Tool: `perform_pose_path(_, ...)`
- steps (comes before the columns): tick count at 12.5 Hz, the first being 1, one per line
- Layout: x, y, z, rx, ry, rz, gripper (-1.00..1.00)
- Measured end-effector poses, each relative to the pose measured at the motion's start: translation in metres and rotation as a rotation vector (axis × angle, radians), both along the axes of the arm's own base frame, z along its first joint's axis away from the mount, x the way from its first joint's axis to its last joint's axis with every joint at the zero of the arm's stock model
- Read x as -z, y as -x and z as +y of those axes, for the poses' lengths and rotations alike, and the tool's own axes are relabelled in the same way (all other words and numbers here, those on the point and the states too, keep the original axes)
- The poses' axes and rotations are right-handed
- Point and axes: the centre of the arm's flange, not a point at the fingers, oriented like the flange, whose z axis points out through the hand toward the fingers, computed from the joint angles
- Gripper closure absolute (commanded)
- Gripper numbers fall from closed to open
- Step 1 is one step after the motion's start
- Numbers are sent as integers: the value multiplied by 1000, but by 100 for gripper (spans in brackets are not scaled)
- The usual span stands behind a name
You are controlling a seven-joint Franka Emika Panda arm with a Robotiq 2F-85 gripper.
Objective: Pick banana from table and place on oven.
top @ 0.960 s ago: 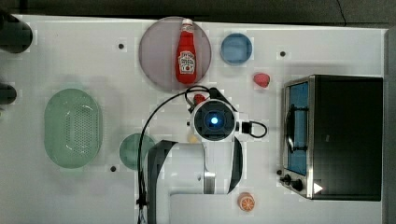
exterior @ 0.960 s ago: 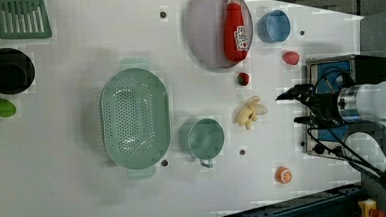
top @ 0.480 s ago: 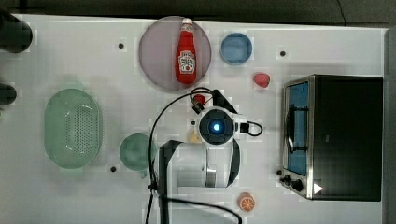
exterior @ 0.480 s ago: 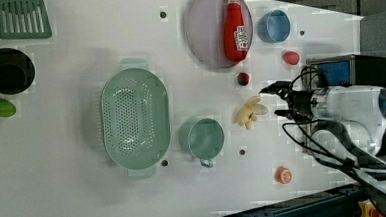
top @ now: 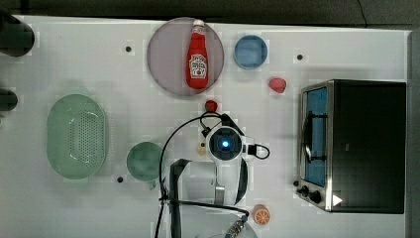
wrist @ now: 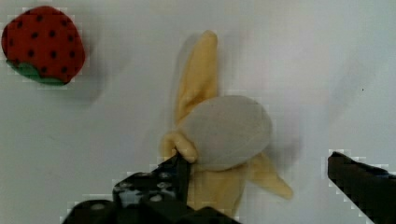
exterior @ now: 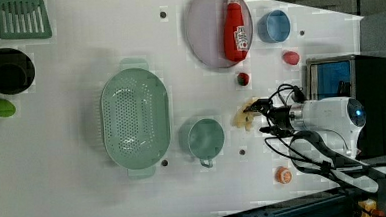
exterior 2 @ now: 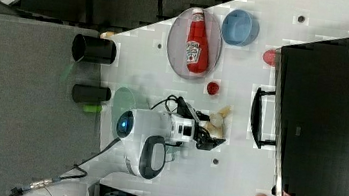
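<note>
The gripper hangs spread wide around the banana lying on the table near the strawberry. One finger looks close to the peel; closing off-centre could squirt it sideways.

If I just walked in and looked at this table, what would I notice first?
Probably the white robot arm in the middle of the white table, its open gripper low over a little peeled toy banana with a red strawberry nearby. Next, the bright red ketchup bottle lying on a round plate at the top view's upper middle. Then the big black toaster oven at the top view's right.
</note>
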Motion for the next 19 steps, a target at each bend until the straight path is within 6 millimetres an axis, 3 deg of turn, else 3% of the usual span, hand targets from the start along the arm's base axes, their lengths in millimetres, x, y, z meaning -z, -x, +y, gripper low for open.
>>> perform_pose_path(4, -8, -15, 1, -13, 2, -59, 48)
perform_pose_path(5, -10, -18, 1, -4, 1, -62, 58)
perform_pose_path(9, -18, -18, 3, -5, 0, -69, 58)
perform_pose_path(11, -46, -23, 8, -10, -5, -89, 58)
perform_pose_path(13, -99, -31, 12, -34, 5, -124, 58)
perform_pose_path(15, -164, -31, 9, -30, 10, -79, 58)
perform_pose_path(19, -355, -36, -1, -1, 17, -99, 58)
